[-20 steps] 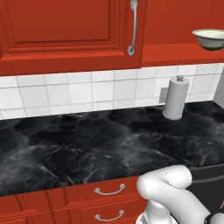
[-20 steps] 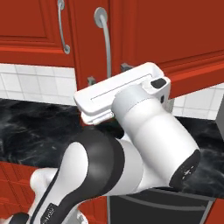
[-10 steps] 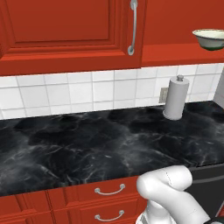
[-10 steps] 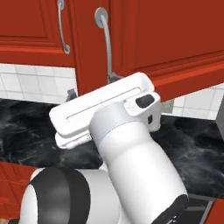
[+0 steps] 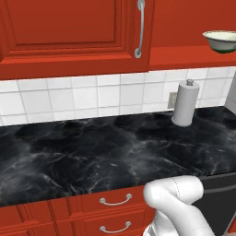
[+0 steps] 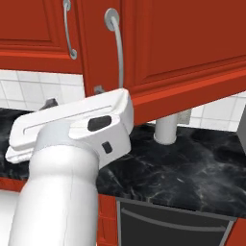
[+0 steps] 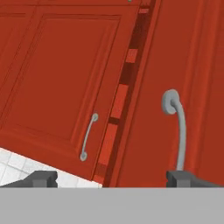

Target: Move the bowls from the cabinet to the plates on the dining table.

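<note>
The red cabinet [image 5: 69,32] hangs above the counter. Its left door is shut. The door to the right [image 6: 182,43] stands swung open, its arched silver handle [image 6: 116,48] toward me. On the shelf inside sits a cream, green-tinted bowl [image 5: 221,40], at the far right edge of the left base view. My gripper [image 7: 111,178] is open with nothing between its fingers, pointing up at the gap between the two doors; the open door's handle [image 7: 177,131] rises just above the right fingertip [image 7: 183,177]. The plates and the dining table are out of view.
A white paper towel roll [image 5: 185,103] stands at the back of the black marble counter [image 5: 92,156], against the white tiled wall. Red drawers with short handles [image 5: 115,200] lie below. A dark appliance front [image 6: 173,223] sits under the counter at right.
In the right base view my hand has dropped and swung left, away from the open door's handle. The jaws stayed open about as wide as before. The bowl and doors have not moved.
</note>
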Tool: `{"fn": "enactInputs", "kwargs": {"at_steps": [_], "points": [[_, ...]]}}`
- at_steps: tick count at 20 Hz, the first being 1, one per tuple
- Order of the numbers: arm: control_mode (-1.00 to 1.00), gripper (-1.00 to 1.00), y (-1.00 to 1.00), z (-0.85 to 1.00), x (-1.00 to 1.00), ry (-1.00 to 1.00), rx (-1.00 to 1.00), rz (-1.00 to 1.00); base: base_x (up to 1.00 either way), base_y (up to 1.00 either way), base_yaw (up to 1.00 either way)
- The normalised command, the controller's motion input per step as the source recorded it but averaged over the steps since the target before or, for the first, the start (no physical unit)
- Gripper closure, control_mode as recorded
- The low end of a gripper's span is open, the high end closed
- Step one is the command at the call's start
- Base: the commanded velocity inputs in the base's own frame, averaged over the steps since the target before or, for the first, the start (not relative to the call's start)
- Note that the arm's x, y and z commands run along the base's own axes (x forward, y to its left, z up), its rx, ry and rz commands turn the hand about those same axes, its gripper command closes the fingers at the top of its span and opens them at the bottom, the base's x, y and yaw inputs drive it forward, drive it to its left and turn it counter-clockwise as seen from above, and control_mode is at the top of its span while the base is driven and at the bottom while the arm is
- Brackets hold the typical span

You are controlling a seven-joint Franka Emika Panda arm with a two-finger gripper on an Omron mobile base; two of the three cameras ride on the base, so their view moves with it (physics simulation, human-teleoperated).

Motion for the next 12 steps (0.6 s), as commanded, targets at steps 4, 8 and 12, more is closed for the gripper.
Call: {"fn": "enactInputs", "kwargs": {"at_steps": [4, 8, 12], "points": [[-1.00, -1.00, 0.28, 0.00, 0.00, 0.06, 0.00, -0.36, 0.00, 0.00, 0.00], [-1.00, -1.00, 0.25, 0.00, 0.00, 0.07, 0.00, -0.37, 0.00, 0.00, 0.00], [-1.00, -1.00, 0.20, 0.00, 0.04, 0.09, 0.00, -0.40, 0.00, 0.00, 0.00]]}}
